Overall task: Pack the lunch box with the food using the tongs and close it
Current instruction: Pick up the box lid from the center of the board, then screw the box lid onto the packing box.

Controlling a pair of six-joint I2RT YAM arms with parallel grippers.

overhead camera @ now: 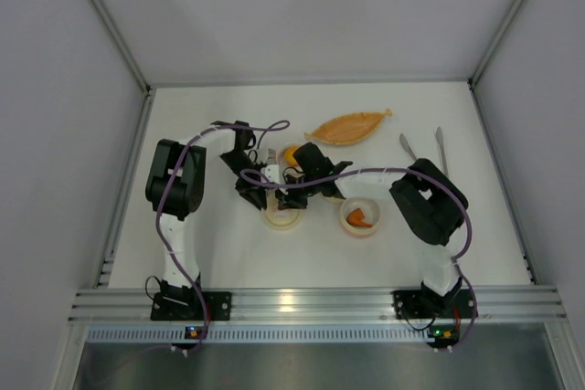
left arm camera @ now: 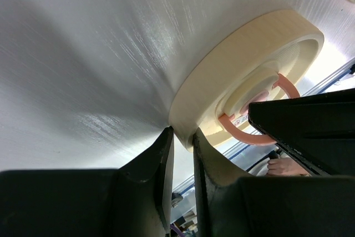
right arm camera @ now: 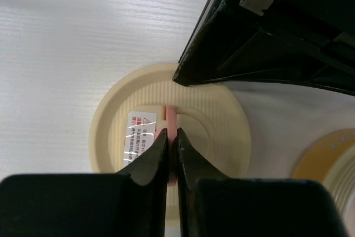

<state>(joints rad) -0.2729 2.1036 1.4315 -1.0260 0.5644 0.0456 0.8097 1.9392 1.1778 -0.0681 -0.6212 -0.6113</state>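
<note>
White table under me, both arms reaching to the middle. The orange leaf-shaped dish lies at the far side. Near centre, the cream lid lies flat. My left gripper is pinched nearly closed over its rim. My right gripper is squeezed tight on its pink handle. Just right of it, the open round container holds an orange food piece. The tongs lie far right, well apart from both grippers. A yellow-orange lump sits beyond the lid.
</note>
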